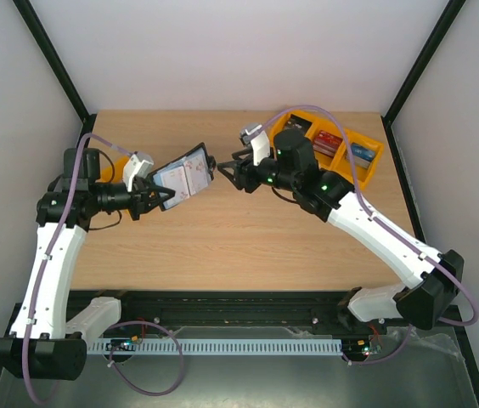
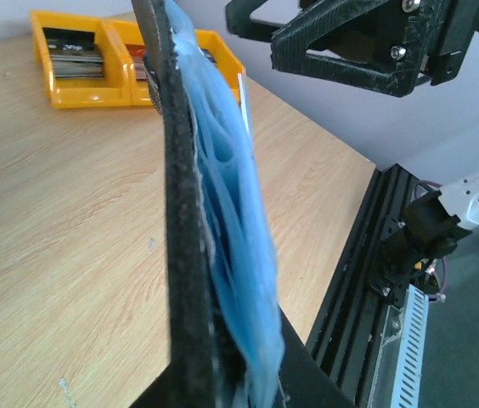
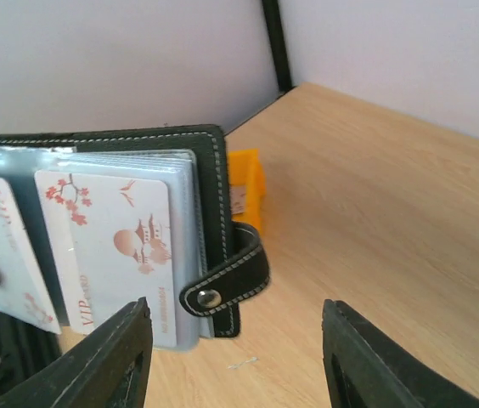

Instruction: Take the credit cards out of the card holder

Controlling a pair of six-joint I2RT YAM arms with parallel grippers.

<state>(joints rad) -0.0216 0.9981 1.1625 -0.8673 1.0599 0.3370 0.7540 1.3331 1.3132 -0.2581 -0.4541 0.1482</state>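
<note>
Over the wooden table, well above its surface, the two arms meet near the middle. Yellow trays with stacks of cards sit at the far right edge; another yellow piece by the left arm is mostly hidden behind it. The left gripper is clamped on the lower edge of the card holder, its fingertips cut off at the bottom of the left wrist view. The right gripper hovers just beside the holder, jaws apart with nothing between them. The holder hangs open in the air, its long axis running left to right and tilted up toward the far side, pockets facing the right gripper. The left wrist camera sees it edge-on, so the faces are hidden. The credit cards stand on end in the clear pockets, the leftmost partly cut off. The snap tab hangs loose at the holder's right edge
</note>
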